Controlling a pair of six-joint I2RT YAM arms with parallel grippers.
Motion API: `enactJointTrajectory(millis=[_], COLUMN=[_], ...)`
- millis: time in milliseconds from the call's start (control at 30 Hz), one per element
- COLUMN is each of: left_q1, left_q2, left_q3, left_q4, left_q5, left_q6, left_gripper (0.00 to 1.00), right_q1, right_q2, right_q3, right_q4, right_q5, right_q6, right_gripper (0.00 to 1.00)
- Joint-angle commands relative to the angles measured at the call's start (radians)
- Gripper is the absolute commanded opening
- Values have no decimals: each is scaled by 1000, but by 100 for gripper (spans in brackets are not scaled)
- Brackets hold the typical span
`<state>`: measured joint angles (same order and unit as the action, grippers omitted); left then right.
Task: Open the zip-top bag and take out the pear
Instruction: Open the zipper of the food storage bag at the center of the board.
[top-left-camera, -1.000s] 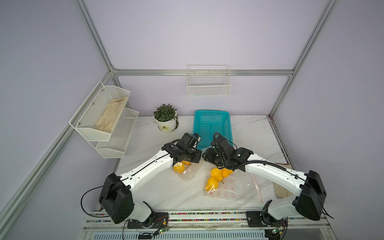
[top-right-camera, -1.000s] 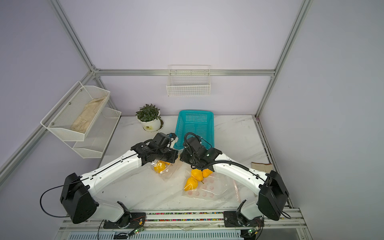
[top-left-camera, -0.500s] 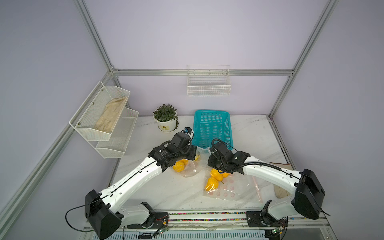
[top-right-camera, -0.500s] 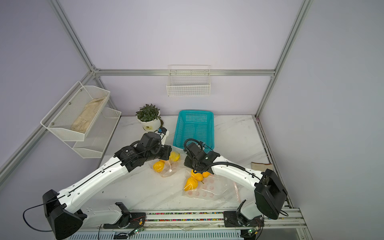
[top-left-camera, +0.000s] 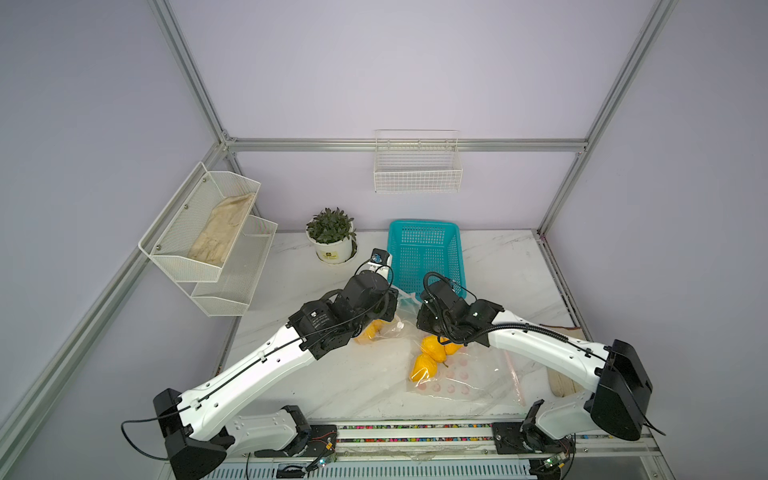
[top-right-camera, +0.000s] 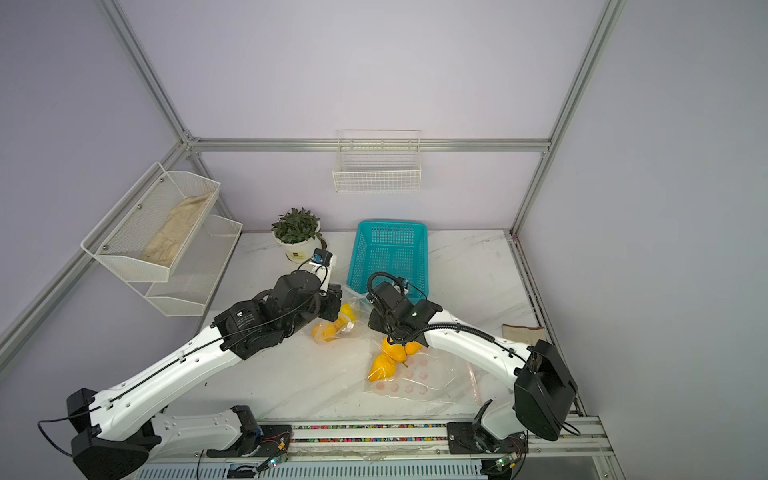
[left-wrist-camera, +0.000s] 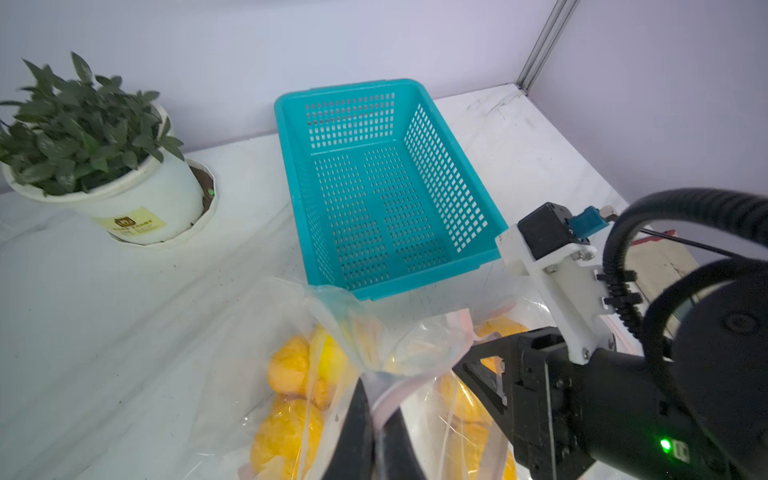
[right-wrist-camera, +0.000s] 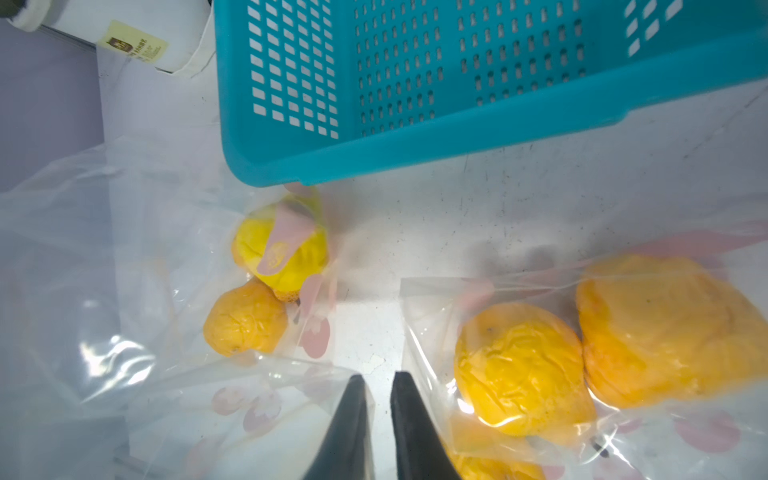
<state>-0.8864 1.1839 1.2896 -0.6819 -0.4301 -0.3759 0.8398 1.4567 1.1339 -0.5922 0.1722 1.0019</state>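
With the back wall taken as twelve o'clock in both top views, the zip-top bag (top-left-camera: 386, 330) lies crumpled near the middle of the worktop (top-left-camera: 498, 266), its mouth lifted off the surface. The left pincer (left-wrist-camera: 380, 419) is clamped on the clear film at that mouth, right by the pink zip strip, with plastic bunched between its black fingers (left-wrist-camera: 359, 415). The pears (left-wrist-camera: 291, 368) sit inside the bag, pressed together under the raised film; the right wrist view shows a yellow one touching an orange one. The right pincer (right-wrist-camera: 376, 392) hangs low over the worktop just beside the bag, at its three o'clock. Its jaws are a narrow gap apart, with bare marble showing between them. The bag's edge runs up to one finger, and I cannot tell whether it is caught. A second bag (top-left-camera: 465, 374), printed with pink dots and holding orange fruit (right-wrist-camera: 519, 370), lies flat at four o'clock from the first. The teal basket (top-left-camera: 424, 249) stands at one o'clock, just beyond the lifted mouth, and the potted plant (top-left-camera: 331, 226) at eleven o'clock.
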Motion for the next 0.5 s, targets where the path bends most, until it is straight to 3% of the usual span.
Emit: enactJointTrajectory(millis=[0, 133, 200, 333, 467], left_q1=[-4, -1, 14, 76, 115], left_q2=[-20, -13, -12, 0, -7], left_q3=[64, 35, 9, -19, -48], left_q4=[37, 81, 115, 146, 191], left_q5=[-137, -126, -90, 47, 147], left_q6=[65, 57, 42, -22, -62], left_gripper=[0, 0, 0, 0, 0], right_q1=[4, 5, 5, 5, 4], right_q2=[-13, -29, -42, -67, -71], right_q3=[65, 176, 223, 319, 384], right_q4=[-52, -102, -142, -235, -235], right_q5=[33, 13, 11, -48, -182], right_q6=[-115, -250, -293, -336, -290], right_gripper=[25, 45, 50, 50, 37])
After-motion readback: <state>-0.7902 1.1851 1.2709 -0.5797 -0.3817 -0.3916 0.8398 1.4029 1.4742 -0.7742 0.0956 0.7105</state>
